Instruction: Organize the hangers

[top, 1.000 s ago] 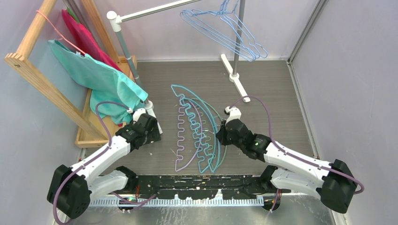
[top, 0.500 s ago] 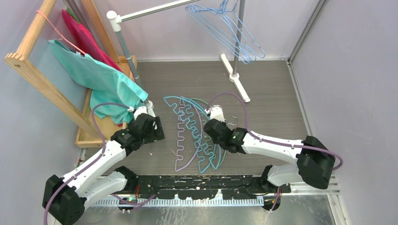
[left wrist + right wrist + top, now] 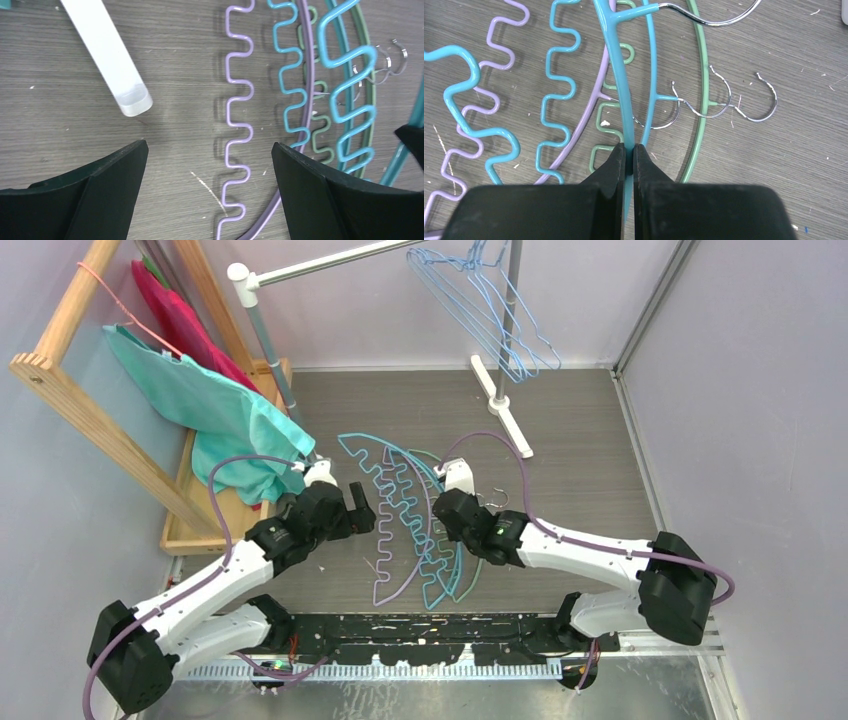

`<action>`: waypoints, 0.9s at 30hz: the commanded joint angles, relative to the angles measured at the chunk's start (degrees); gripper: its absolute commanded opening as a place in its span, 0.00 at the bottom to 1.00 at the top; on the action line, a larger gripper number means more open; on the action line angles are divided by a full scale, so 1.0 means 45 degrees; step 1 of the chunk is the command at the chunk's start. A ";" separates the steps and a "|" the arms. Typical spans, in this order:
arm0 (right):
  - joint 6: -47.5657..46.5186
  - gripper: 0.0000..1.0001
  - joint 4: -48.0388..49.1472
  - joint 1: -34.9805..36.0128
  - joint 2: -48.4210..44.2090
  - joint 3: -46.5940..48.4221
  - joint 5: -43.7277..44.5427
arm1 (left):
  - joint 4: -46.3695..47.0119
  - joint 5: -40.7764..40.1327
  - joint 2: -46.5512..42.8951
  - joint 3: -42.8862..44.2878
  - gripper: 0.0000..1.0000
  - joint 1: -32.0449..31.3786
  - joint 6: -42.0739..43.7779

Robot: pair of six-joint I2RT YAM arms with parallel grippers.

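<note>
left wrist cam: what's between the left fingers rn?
In the left wrist view, the lavender hanger's zigzag bar lies in the gap between the open left fingers. The same hanger's curved outer rod also runs through the gap; the rest is bare table.

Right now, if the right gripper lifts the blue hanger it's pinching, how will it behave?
Probably light and springy: the blue hanger is a thin arched rod. Pinched away from its hook by the right gripper, it will likely swing and tilt.

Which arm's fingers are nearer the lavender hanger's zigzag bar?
Left. The open left fingers straddle the lavender hanger's zigzag bar; the right fingers, shut on a teal hanger, sit farther right.
</note>
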 commanded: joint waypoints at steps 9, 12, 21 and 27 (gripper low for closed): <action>-0.0352 0.01 0.1348 0.1032 -0.0403 0.0981 -0.0555 | 0.1320 0.0111 0.0801 0.0272 0.98 -0.0068 -0.0527; -0.0561 0.01 0.1527 0.1291 -0.0884 0.1022 -0.1324 | 0.1426 0.0046 0.1063 0.0297 0.98 -0.0054 -0.0532; -0.0687 0.01 0.2325 0.1338 -0.3241 0.0272 -0.3898 | 0.1571 -0.0138 0.1742 0.0368 0.98 -0.0066 -0.0323; -0.0840 0.01 0.3017 0.1350 -0.4086 -0.0097 -0.5189 | 0.1566 -0.0225 0.1899 0.0447 0.98 -0.0066 -0.0175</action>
